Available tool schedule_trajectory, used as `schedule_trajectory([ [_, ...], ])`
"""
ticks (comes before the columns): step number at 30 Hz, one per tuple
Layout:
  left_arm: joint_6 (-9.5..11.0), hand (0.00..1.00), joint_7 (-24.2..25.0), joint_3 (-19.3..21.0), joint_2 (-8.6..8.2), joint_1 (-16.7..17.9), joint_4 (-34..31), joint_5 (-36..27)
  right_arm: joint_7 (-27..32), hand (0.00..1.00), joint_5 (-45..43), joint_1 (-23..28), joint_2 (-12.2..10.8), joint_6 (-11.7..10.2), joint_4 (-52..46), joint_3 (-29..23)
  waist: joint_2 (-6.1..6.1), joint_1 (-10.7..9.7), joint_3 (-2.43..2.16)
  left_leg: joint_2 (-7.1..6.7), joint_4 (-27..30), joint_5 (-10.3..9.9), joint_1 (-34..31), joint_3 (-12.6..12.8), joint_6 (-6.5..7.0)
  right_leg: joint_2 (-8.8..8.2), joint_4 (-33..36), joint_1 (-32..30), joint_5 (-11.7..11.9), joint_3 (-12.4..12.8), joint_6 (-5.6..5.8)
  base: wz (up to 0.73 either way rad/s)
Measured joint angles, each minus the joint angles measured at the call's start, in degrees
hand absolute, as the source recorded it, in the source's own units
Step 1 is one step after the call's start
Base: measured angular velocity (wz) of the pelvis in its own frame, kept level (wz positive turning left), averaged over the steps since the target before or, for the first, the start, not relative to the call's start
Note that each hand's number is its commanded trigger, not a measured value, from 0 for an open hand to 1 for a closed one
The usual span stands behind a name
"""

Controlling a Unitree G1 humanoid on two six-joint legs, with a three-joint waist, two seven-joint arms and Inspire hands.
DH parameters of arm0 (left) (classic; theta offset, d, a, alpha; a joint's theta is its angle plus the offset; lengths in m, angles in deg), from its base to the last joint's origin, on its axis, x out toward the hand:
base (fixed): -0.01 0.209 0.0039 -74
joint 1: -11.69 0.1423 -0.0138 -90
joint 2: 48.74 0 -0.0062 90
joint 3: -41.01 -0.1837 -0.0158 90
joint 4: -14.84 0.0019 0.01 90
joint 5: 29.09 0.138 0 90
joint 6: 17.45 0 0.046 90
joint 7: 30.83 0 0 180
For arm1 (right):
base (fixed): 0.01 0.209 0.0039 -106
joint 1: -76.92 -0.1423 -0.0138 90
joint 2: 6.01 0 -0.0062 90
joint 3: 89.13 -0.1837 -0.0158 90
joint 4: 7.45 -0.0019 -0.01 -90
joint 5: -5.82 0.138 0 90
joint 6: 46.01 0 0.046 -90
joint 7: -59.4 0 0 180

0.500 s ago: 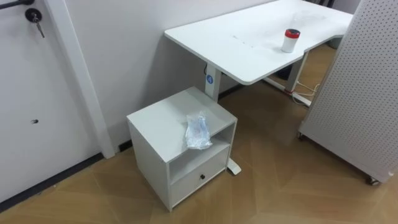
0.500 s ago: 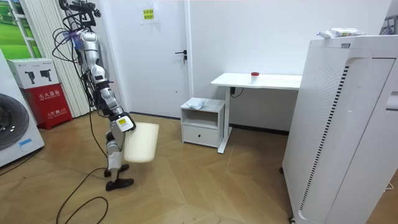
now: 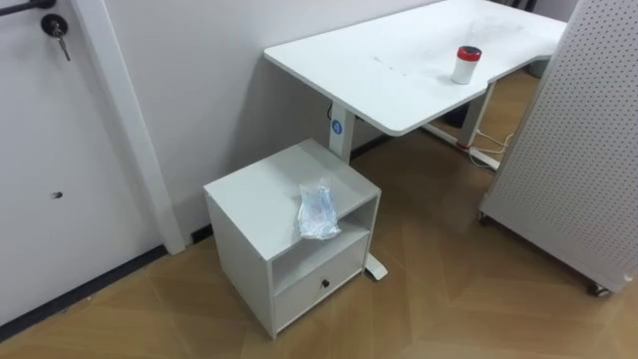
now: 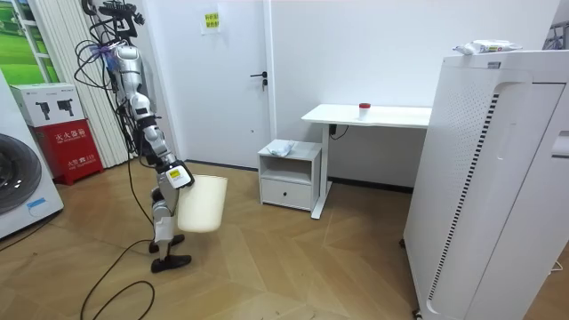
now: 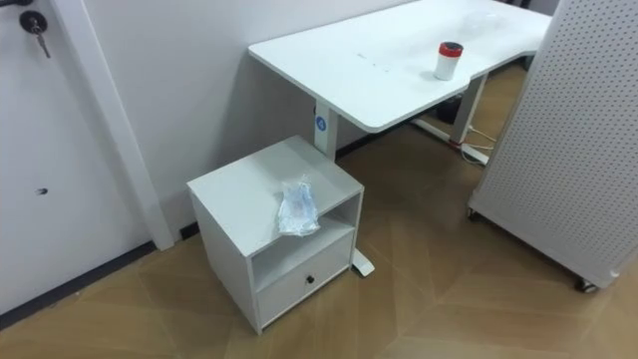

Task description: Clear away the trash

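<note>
- Off to your right stands a tall white perforated cabinet [image 3: 573,140] on castors, its lower corner near the far leg of the desk.
- At your left, a white door [image 3: 40,150] closes the wall, with a key [image 3: 56,27] hanging in its lock.
- Between the two, a white desk [image 3: 399,60] runs along the wall on white legs, and its top is bare around one small container.
- Your robot stands on the wood floor in the room view's left, well apart from the furniture and facing it, with a washing machine [image 4: 18,191] behind it.
- It carries a cream waste bin [image 4: 201,204] in front of its body. The right hand [image 4: 177,175] sits at the bin's near rim, but it is too small to read — you cannot tell how its fingers stand, nor those of the left hand.
- Just beside the desk's near leg sits a pale grey bedside cabinet [image 3: 254,194] with an open shelf above a shut drawer [image 3: 317,284].
- The garbage is a crumpled clear plastic bag [image 3: 318,211]. It lies on the cabinet's top at the front edge, drooping a little over the open shelf — apart from both hands.
- On the desk, near its far end, a small white cup with a red lid [image 3: 466,64] stands upright.
</note>
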Motion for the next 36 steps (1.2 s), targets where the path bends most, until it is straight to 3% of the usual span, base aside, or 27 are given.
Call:
schedule_trajectory([
  [9, -0.09, 0.00, -0.32, 1.14, -0.02, -0.08, 0.11, 1.88, 0.46, 1.00, -0.10, 0.17, 0.05, -0.01, 0.25, -0.17, -0.42, -0.04, -0.05, -0.34, 0.46, -0.03, 0.26, -0.42, -0.04, -0.35, 0.39, 0.55, -1.20, -0.25, -0.09, 0.03],
  [12, -0.11, 0.00, -0.22, 1.35, -0.06, -0.07, 0.15, 2.00, 0.48, 1.00, -0.10, 0.57, 0.04, 0.04, 0.18, -0.18, -0.54, 0.06, 0.10, -0.19, 2.28, -0.98, 0.33, -0.81, -0.38, -0.30, 1.30, 1.16, -2.27, -0.31, -0.35, 0.08],
  [13, -0.22, 0.00, -0.17, 1.44, -0.06, 0.05, 0.36, 1.96, 0.50, 1.00, -0.18, 0.62, 0.05, 0.10, 0.12, -0.14, -1.15, 0.09, 0.44, -0.08, 3.90, -1.83, -0.05, -0.88, -0.53, -0.25, 2.09, 1.20, -3.14, -0.21, -0.37, 0.00],
  [15, -0.76, 0.00, 0.08, 1.48, -0.06, -0.21, 1.27, 1.98, 0.56, 1.00, -0.34, 0.56, 0.05, 0.13, -0.10, -0.16, -1.05, 0.07, 0.50, 0.46, 7.01, -3.65, -1.29, -1.02, -0.93, -0.01, 4.42, 0.54, -4.79, -0.44, -0.57, 0.02],
  [19, -1.57, 0.00, 2.32, 2.29, -0.07, -0.39, 2.42, 1.99, 0.41, 1.00, -0.33, 0.42, 0.25, 0.89, -0.73, -0.19, -0.82, 0.02, 0.22, 1.80, 14.53, -7.15, -4.47, -1.65, -2.12, 0.27, 11.70, -2.74, -9.44, -1.62, -1.96, 0.09],
  [22, -2.75, 0.00, 3.60, 2.31, -0.18, -0.36, 2.28, 2.03, 0.51, 1.00, -0.04, 0.63, 0.56, 0.77, -0.58, -0.27, -0.94, -0.26, -0.05, 2.69, 19.34, -7.48, -6.47, -0.33, -2.94, 0.18, 13.38, -3.10, -11.54, -2.56, -2.99, 0.30],
  [23, -2.96, 0.00, 3.66, 2.31, -0.19, -0.34, 2.17, 2.06, 0.62, 1.00, -0.05, 0.89, 0.70, 0.73, -0.38, -0.27, -0.94, -0.45, -0.05, 3.80, 23.72, -6.68, -8.85, 2.43, -4.23, 0.24, 13.43, -2.94, -11.88, -3.38, -3.48, 0.39],
  [24, -3.07, 0.00, 3.65, 2.27, -0.18, -0.39, 2.09, 2.06, 0.67, 1.00, -0.01, 0.84, 0.82, 0.72, -0.15, -0.23, -0.94, -0.34, -0.02, 4.41, 27.06, -5.88, -10.44, 3.51, -5.10, 0.35, 13.42, -2.90, -11.99, -3.36, -3.68, 0.24],
  [25, -3.40, 0.00, 3.67, 2.01, -0.20, -0.40, 1.97, 2.16, 0.66, 1.00, 0.28, 0.17, 1.18, 0.73, 0.14, 0.20, -1.42, -0.26, 0.67, 4.93, 34.88, -2.83, -15.12, 4.02, -5.54, 0.50, 13.52, -1.86, -12.07, -2.70, -3.93, 0.08],
  [26, -3.47, 0.00, 3.67, 1.72, -0.30, 0.16, 2.20, 1.90, 0.75, 1.00, 0.30, 0.36, 1.60, 0.73, 0.14, 0.31, -1.40, 0.05, 0.56, 4.31, 34.93, -3.15, -17.41, 3.86, -4.69, 0.38, 13.47, -0.99, -12.58, -1.55, -4.29, 0.08],
  [27, -3.48, 0.00, 3.68, 1.06, -0.27, 0.27, 2.22, 1.87, 0.82, 1.00, 0.28, 0.62, 1.81, 0.69, 0.05, 0.30, -1.43, 0.10, 0.57, 3.75, 32.34, -3.20, -18.46, 3.79, -4.59, 0.33, 13.50, -0.72, -13.10, -0.90, -4.71, 0.06],
  [28, -3.46, 0.00, 3.79, 0.47, -0.27, 0.35, 2.23, 1.91, 1.10, 1.00, 0.26, 1.08, 2.12, 0.78, 0.06, 0.30, -1.44, 0.69, 0.61, 2.81, 25.50, -2.44, -20.46, 3.95, -5.08, 0.11, 13.56, -0.57, -13.77, 0.10, -4.69, -0.16],
  [29, -3.27, 0.00, 3.79, 0.44, -0.26, 0.39, 2.21, 1.95, 1.35, 1.00, 0.24, 1.25, 2.25, 0.87, 0.08, 0.30, -1.55, 2.04, 0.49, 2.59, 17.52, 0.25, -22.14, 3.81, -6.08, -0.02, 14.11, -0.66, -14.58, 1.14, -4.51, -0.30],
  [30, -3.27, 0.00, 3.80, 0.55, -0.22, 0.43, 2.23, 2.01, 1.56, 1.00, 0.22, 1.31, 2.21, 0.90, 0.01, 0.35, -1.27, 2.62, 0.62, 2.73, 15.15, 3.04, -23.11, 3.88, -5.83, -0.03, 14.19, -0.60, -14.88, 1.61, -4.45, -0.59],
  [31, -3.11, 0.00, 3.80, 1.14, -0.22, 0.72, 2.21, 1.95, 1.70, 1.00, 0.11, 1.64, 2.19, 0.99, -0.15, 0.60, -1.25, 3.69, 0.51, 2.82, 11.32, 7.64, -23.83, 3.86, -5.52, -0.38, 14.04, -0.17, -15.35, 2.43, -4.19, -0.54],
  [32, -2.48, 0.00, 3.78, 1.10, -0.27, 1.34, 2.22, 1.84, 1.76, 1.00, 0.07, 1.88, 2.32, 1.21, -0.44, 0.73, -1.09, 3.76, 0.18, 2.81, 10.75, 10.91, -23.74, 4.06, -4.51, -0.44, 13.44, 0.42, -15.67, 3.03, -3.36, -0.45],
  [33, -2.19, 0.00, 3.75, 1.10, -0.32, 1.54, 2.19, 1.83, 1.83, 1.00, 0.08, 2.32, 2.37, 1.25, -0.64, 0.72, -0.66, 3.56, -0.43, 2.72, 11.26, 11.39, -23.63, 4.30, -3.62, -0.45, 12.86, 0.74, -15.82, 3.15, -3.00, -0.30],
  [34, -1.67, 0.00, 3.60, 1.11, -0.36, 2.06, 2.19, 1.73, 2.06, 1.00, 0.06, 2.54, 2.32, 1.30, -0.70, 0.85, -1.45, 3.53, -0.63, 2.52, 12.80, 11.32, -23.66, 4.82, -2.19, -0.56, 11.92, 1.47, -15.90, 3.25, -2.40, -0.24],
  [36, -0.79, 0.00, 3.43, 1.09, -0.46, 1.62, 2.19, 1.44, 2.78, 1.00, -0.39, 2.12, 2.06, 1.19, -1.07, 0.92, -1.54, 2.94, -0.30, 2.60, 15.99, 9.72, -23.85, 5.06, -1.73, -0.95, 9.71, 3.24, -14.80, 2.50, -1.45, -0.19],
])
